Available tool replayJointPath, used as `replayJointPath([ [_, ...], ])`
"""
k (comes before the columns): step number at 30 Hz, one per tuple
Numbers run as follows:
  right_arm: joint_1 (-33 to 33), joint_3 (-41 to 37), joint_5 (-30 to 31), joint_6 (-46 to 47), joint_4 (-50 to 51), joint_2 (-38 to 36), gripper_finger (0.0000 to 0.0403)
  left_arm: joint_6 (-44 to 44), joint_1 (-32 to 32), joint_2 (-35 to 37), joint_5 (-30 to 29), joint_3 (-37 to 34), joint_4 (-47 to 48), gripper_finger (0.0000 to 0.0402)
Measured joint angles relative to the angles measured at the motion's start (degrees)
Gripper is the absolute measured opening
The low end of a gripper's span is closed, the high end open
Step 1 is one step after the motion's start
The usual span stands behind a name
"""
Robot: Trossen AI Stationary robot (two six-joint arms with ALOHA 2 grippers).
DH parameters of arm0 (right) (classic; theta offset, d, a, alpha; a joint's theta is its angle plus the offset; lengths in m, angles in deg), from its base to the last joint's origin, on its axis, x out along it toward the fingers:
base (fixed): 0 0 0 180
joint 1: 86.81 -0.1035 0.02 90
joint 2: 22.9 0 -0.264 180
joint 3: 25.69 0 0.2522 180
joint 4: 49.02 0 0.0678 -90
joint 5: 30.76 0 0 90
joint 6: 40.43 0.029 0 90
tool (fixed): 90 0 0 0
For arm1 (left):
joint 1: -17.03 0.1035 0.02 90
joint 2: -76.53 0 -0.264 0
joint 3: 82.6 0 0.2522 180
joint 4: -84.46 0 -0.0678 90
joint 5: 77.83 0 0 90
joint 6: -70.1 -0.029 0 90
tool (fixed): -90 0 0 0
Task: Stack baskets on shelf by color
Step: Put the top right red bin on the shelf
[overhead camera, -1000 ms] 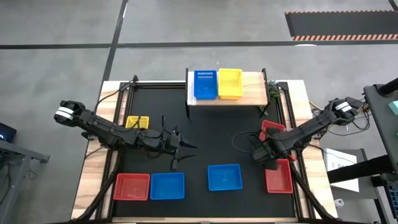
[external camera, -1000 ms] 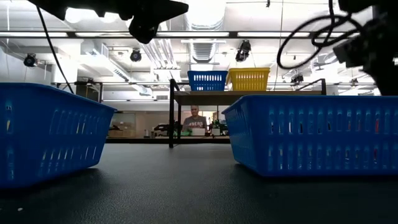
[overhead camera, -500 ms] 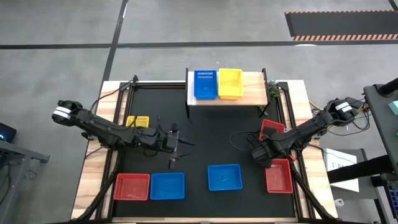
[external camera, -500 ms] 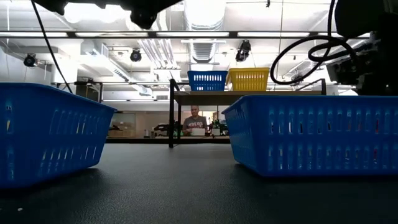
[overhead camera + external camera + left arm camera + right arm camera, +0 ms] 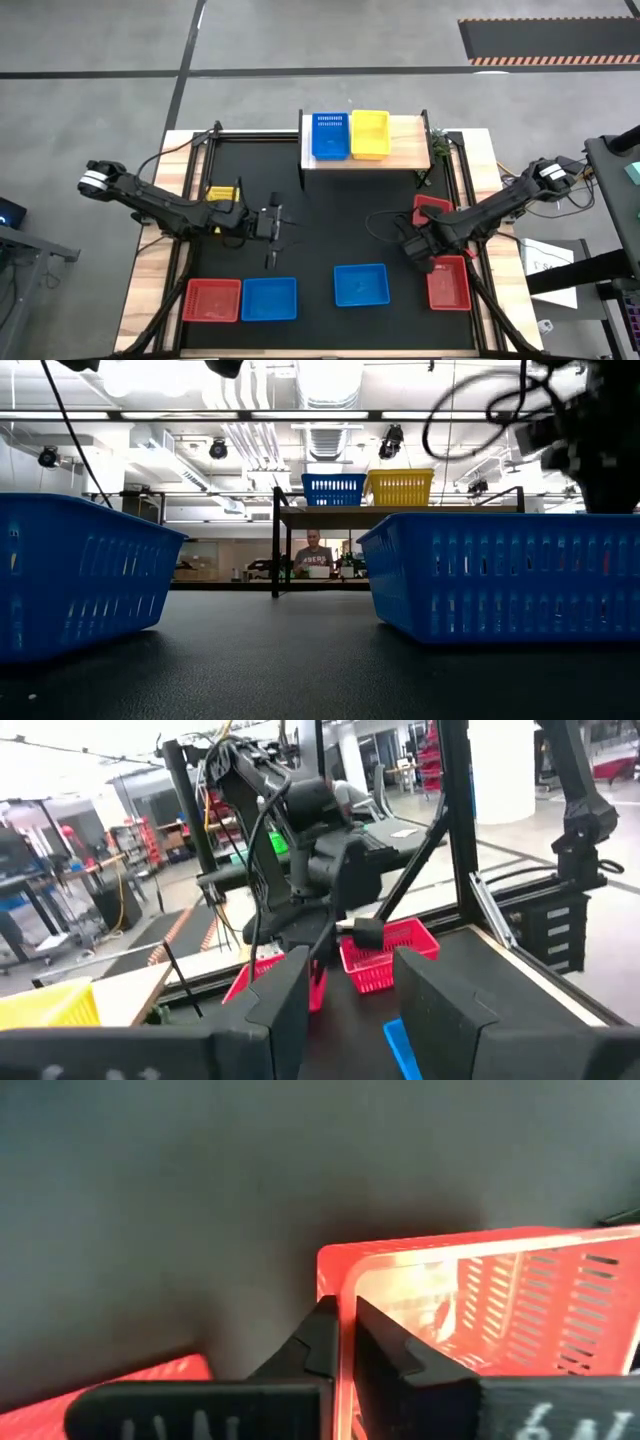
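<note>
Baskets were scattered all over the black mat (image 5: pixel 330 190) at that point, with only two up on the wooden shelf (image 5: pixel 408 140) at the far edge: a blue basket (image 5: pixel 330 135) and a yellow basket (image 5: pixel 370 133) side by side, touching, on its left part. The right gripper (image 5: pixel 340 1345) was the busy one, down at the right side of the mat with its fingers pinched tight on the thin wall of a red basket (image 5: pixel 448 282), one finger inside and one outside the rim, right at the basket's corner. A second red basket (image 5: pixel 434 209) sat just in front of it, nearer the front edge on the right, partly under that arm. Near the front edge there was a blue basket in the middle (image 5: pixel 361 284), and over on the left a red basket (image 5: pixel 212 299) and another blue one (image 5: pixel 269 298) sitting right next to each other. A small yellow basket (image 5: pixel 221 194) sat at the left side of the mat, beside the left arm. The left gripper (image 5: pixel 272 240) hung above the mat left of centre, well apart from any basket, fingers partly spread and holding nothing. From table height you could also see a person (image 5: pixel 314 552) way off in the room behind the shelf.
</note>
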Motion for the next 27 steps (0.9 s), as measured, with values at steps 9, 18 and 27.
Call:
replayJointPath([
  [9,-4.4,14.2,0.1,0.9,3.1,0.0,0.0009,-3.3,0.0,1.0,0.0,-0.1,-0.4,0.0130],
  [18,-11.0,27.6,3.7,-0.2,3.4,0.3,0.0009,-9.5,0.0,3.8,-1.6,-0.1,-0.8,0.0130],
  [27,-14.2,34.6,16.1,-7.9,3.7,0.7,0.0009,-11.2,0.0,8.9,-3.2,-0.1,-0.7,0.0130],
])
